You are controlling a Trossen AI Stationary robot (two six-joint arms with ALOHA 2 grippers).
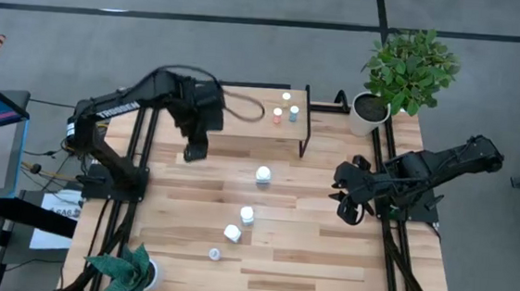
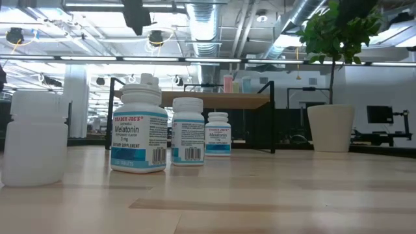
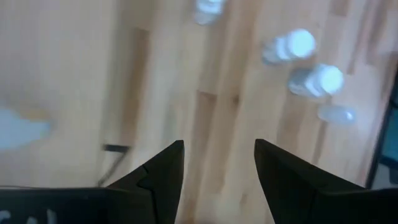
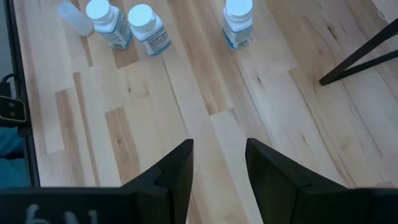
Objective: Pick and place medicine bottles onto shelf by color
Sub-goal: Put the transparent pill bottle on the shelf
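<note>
Wooden tabletop (image 1: 307, 251) is scattered with four medicine bottles (image 1: 247, 215); five are seen on the shelf (image 1: 253, 117). Left gripper (image 1: 193, 151) and right gripper (image 1: 349, 211) are held released, nothing grasped

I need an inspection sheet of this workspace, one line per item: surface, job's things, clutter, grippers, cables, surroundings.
Surface: wooden plank table.
Job's things: shelf carrying five bottles; four bottles standing on the table.
Clutter: two potted plants, one at the far right corner, one at the near left corner.
Grippers: left gripper open, empty, above the shelf's front edge; right gripper open, empty, at the table's right side.
Cables: one loops beside the left arm.
Surroundings: grey floor; nobody seen.
</note>
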